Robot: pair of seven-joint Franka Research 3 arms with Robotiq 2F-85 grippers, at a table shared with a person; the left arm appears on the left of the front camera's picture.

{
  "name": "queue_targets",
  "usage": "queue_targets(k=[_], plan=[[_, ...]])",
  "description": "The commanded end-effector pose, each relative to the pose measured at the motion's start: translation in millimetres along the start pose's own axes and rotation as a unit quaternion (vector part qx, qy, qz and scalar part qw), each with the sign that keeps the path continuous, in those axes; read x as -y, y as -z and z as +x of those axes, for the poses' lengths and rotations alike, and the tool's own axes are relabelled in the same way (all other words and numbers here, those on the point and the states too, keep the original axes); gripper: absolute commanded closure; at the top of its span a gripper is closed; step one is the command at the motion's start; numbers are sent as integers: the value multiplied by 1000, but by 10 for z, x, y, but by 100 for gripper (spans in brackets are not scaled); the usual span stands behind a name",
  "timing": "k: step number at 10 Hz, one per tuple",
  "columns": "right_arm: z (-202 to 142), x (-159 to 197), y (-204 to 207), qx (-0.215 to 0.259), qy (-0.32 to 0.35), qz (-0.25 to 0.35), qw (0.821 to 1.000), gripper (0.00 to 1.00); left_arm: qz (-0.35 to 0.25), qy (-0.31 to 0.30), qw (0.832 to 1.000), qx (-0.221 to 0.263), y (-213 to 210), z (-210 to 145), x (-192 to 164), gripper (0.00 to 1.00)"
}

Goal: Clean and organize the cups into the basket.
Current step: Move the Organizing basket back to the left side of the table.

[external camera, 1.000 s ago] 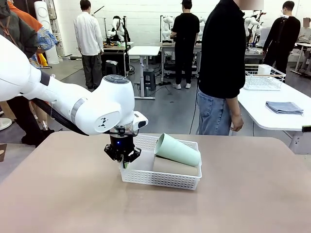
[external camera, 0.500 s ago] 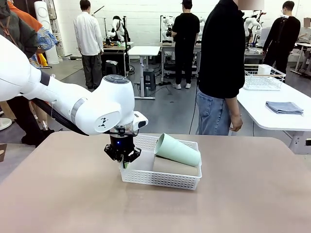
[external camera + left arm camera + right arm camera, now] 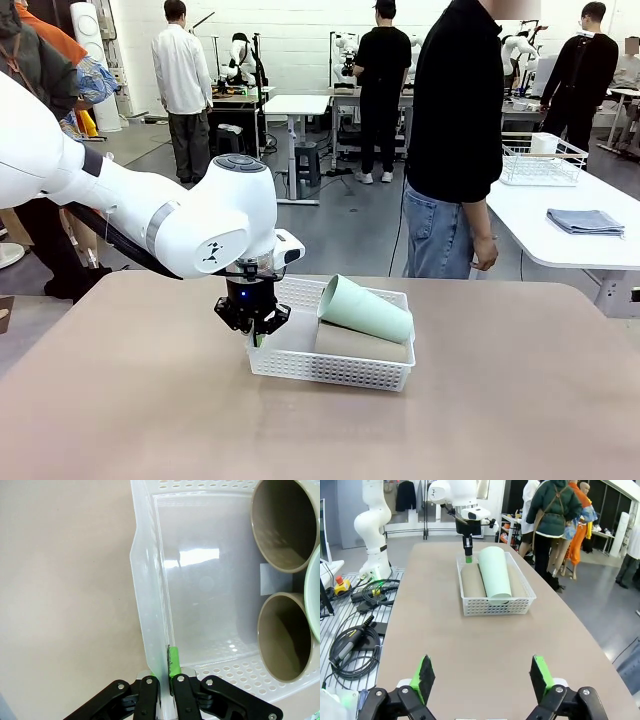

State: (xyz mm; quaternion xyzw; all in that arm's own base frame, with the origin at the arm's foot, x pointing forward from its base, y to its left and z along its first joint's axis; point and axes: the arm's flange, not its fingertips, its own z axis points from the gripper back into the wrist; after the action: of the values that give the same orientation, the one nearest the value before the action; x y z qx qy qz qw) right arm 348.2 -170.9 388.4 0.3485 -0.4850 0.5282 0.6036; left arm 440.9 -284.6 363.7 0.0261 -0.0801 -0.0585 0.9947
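The left gripper [image 3: 256,331] is fully closed on the left end wall of the basket [image 3: 330,370], one finger inside, one outside. The basket sits mid-table [image 3: 500,420]. Inside it, the mint cup [image 3: 365,309] lies on two tan cups [image 3: 282,522]. The right gripper [image 3: 482,677] stands fully open, holding nothing, well apart at the table's right end.

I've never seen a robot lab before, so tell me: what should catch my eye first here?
First, the big white left arm, whose left gripper is shut on the near-left rim of the white basket mid-table. Next, the cups lying on their sides in the basket: a mint cup on top of brown cups. A person stands just behind the table, and the right gripper hangs open at the table's end.
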Motion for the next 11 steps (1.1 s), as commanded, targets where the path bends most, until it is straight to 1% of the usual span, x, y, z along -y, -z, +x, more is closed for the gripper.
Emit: queue_targets(k=[1,8,9,10,11], plan=[[-19,-21,11,7,-3,3,1000,0,7,4,1000,5,-10,-4,16,100],[-19,-21,11,7,-3,3,1000,0,7,4,1000,5,-10,-4,16,100],[3,-4,0,1,0,1,1000,0,7,4,1000,5,-10,-4,16,100],[-24,-21,-71,23,158,-7,987,0,7,4,1000,5,-10,-4,16,100],[-40,-51,-96,46,274,28,960,0,7,4,1000,5,-10,-4,16,100]])
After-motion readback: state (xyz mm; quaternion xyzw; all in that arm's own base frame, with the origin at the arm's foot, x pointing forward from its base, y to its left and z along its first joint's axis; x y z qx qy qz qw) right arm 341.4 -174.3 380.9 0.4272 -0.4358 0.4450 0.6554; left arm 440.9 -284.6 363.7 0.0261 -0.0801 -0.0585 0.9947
